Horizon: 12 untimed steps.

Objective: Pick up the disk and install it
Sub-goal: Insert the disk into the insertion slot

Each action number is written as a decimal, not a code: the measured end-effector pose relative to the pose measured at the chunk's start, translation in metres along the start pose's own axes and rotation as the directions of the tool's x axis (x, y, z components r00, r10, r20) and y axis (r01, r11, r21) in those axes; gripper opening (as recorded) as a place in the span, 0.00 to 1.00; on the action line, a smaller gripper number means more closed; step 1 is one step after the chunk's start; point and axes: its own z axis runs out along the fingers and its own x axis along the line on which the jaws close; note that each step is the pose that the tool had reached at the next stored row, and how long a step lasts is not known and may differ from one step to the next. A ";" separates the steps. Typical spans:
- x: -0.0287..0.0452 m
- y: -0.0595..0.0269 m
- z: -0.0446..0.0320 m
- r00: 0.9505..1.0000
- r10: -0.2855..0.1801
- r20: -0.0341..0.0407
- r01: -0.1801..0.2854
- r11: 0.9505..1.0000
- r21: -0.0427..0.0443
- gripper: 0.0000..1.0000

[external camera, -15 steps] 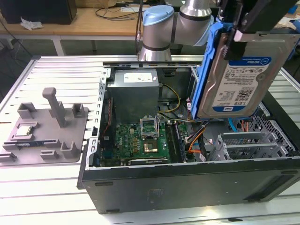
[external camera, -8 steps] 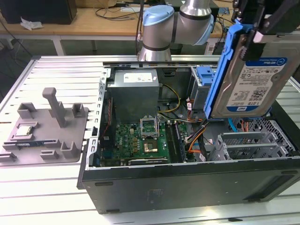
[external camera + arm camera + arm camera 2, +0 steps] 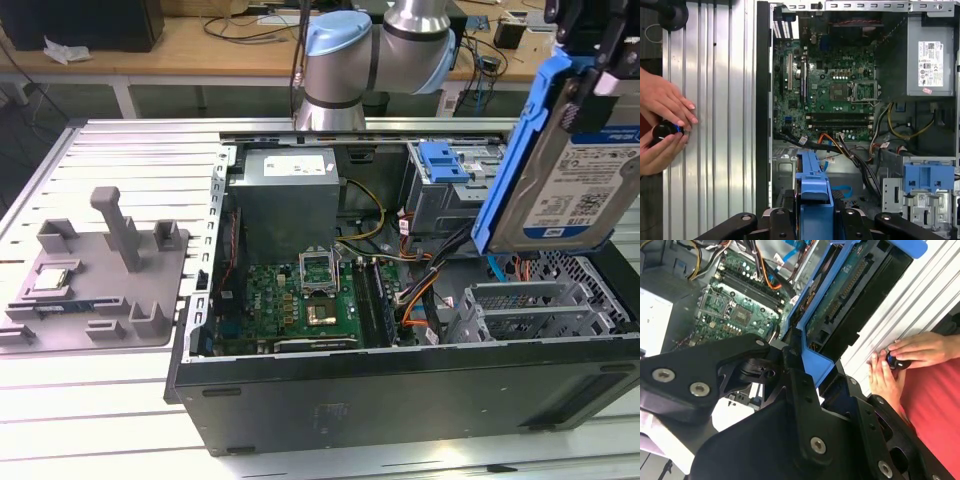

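I have my tool (image 3: 810, 362) clenched on the disk (image 3: 585, 170), tilted in the air above the open computer case (image 3: 400, 385)

The computer case (image 3: 400, 400) lies open on the bench (image 3: 100, 420). A fixture plate (image 3: 150, 300) sits on the bench at the exterior view's left of the case. Inside the case, the power supply (image 3: 285, 195) lies beyond the motherboard (image 3: 300, 300), and the drive cage (image 3: 440, 190) lies to the exterior view's right of both. The disk (image 3: 575, 180), clamped in the claw (image 3: 810, 365), hangs tilted above the case's right end. A person's hands (image 3: 665, 102) rest on the bench beside the case.
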 end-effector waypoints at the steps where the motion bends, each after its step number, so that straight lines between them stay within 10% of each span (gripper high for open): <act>1: -0.0007 -0.0013 0.0005 1.000 0.000 0.000 0.000 1.000 0.000 0.37; 12: -0.0070 -0.0154 0.0107 1.000 0.000 0.011 0.000 1.000 0.000 0.37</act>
